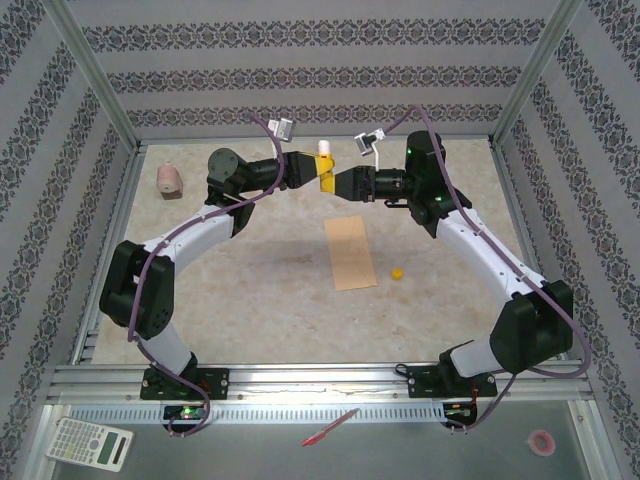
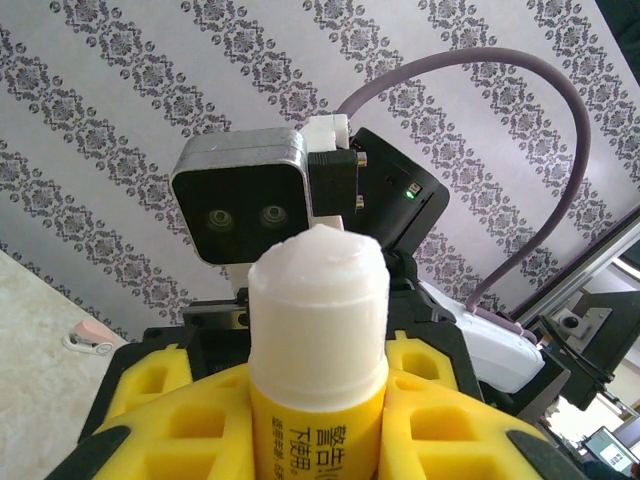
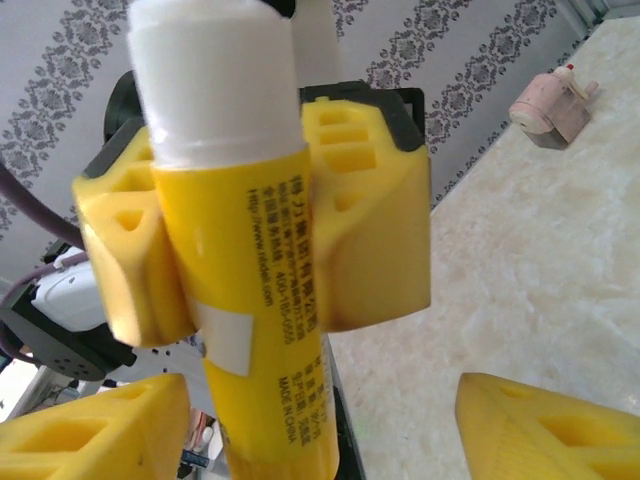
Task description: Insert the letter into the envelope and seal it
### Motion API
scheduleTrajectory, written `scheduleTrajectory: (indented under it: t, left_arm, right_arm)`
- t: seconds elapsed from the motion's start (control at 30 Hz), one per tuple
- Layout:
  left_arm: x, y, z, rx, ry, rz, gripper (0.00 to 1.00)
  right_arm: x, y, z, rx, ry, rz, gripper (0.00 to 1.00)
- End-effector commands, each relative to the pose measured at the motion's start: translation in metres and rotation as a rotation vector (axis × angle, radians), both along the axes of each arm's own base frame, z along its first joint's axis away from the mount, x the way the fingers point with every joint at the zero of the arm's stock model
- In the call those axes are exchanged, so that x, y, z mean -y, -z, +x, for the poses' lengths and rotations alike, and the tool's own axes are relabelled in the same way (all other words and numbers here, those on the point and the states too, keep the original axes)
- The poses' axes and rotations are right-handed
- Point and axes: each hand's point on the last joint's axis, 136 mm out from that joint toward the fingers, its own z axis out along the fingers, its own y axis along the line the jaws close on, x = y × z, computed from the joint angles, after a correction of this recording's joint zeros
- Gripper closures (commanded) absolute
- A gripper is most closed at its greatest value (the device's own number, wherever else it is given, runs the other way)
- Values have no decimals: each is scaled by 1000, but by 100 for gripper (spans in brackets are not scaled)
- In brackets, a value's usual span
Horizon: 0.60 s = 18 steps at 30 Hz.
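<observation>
The tan envelope (image 1: pixel 350 253) lies flat on the table's middle, flap side not discernible. The letter is out of view. My left gripper (image 1: pixel 318 172) is raised at the back and shut on a yellow glue stick (image 1: pixel 325 165) with its white glue tip bare. In the left wrist view the glue stick (image 2: pixel 318 330) stands upright between the yellow fingers (image 2: pixel 160 400). My right gripper (image 1: pixel 342 183) faces it from the right, open. In the right wrist view the stick's lower body (image 3: pixel 255 270) sits between my right fingers (image 3: pixel 100 430), with a wide gap on the right side.
A small yellow cap (image 1: pixel 397 272) lies right of the envelope. A pink object (image 1: pixel 168 180) stands at the back left. On the near ledge lie a calculator (image 1: pixel 90 443), a red pen (image 1: pixel 330 427) and a tape roll (image 1: pixel 541 441). Patterned walls enclose the table.
</observation>
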Motion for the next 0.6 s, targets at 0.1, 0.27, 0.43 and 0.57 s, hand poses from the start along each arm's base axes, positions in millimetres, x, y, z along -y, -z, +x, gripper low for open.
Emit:
scheduleTrajectory:
  t: [0.1, 0.27, 0.43, 0.57]
  left_arm:
    - [-7, -21, -8, 80, -25, -23, 100]
    - [-7, -18, -3, 65, -44, -20, 100]
    - [-7, -16, -1, 53, -56, -21, 100]
    - [-7, -14, 1, 40, -66, -21, 100]
  right_arm:
    - [0, -5, -9, 32, -35, 30, 43]
    - [-1, -6, -11, 37, -36, 32, 52]
    - [-1, -7, -11, 43, -31, 40, 60]
    - [-2, -8, -10, 47, -23, 44, 67]
